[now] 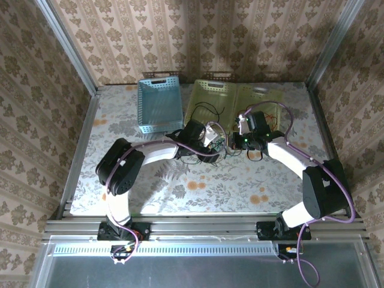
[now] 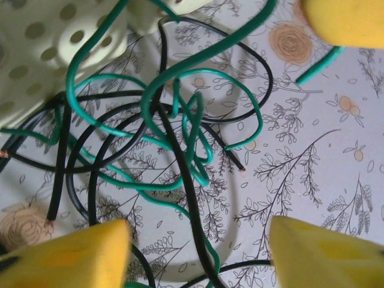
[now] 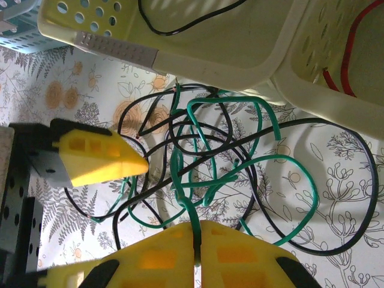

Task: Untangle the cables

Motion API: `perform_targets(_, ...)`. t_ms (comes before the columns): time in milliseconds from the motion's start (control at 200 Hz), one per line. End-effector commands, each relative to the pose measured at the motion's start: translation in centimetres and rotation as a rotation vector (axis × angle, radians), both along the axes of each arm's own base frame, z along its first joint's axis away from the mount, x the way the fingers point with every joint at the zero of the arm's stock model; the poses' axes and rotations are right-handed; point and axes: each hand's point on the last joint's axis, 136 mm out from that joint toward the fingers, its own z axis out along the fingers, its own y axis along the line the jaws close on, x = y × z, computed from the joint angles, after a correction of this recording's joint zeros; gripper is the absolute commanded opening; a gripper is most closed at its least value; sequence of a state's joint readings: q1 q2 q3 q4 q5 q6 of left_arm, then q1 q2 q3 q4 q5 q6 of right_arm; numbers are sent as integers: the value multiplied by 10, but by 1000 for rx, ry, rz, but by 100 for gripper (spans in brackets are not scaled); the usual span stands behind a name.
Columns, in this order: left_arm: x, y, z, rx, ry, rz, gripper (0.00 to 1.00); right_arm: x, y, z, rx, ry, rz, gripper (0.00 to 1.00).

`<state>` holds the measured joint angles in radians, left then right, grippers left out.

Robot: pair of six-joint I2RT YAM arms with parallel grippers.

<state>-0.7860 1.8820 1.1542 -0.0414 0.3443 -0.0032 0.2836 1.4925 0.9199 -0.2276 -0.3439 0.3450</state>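
We find the cables point(image 2: 180, 138) tangled on the table point(image 2: 312, 168) beside the yellow basket point(image 3: 240, 54). The right gripper point(image 3: 197, 237) pinches a green strand point(image 3: 189, 207); the left gripper point(image 2: 198, 234) has its jaws apart, straddling a black strand point(image 2: 191, 198).

Bright even overhead light, soft shadows beneath the cables point(image 2: 60, 162) on the worktop point(image 2: 312, 180), close yellow jaws slightly blurred in wrist views

A robot test cell in a lab, dressed as a home: aluminium frame posts point(image 1: 71, 51) hold damask wallpaper panels point(image 1: 198, 36) around a floral-clothed table point(image 1: 198, 186), with left arm point(image 1: 120, 171) and right arm point(image 1: 318, 192) bolted to its front rail point(image 1: 204, 227).
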Motion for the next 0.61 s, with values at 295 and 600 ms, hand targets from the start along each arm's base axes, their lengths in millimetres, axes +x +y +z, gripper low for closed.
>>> perform_targets(295,-1,-3,121,-239,-190,-11,0,-3,-18,-13,-61,24,-67,11)
perform_targets(600,-7,27,280,-585,-312,-45,0,1,-25,-19,-63,34,-109,10)
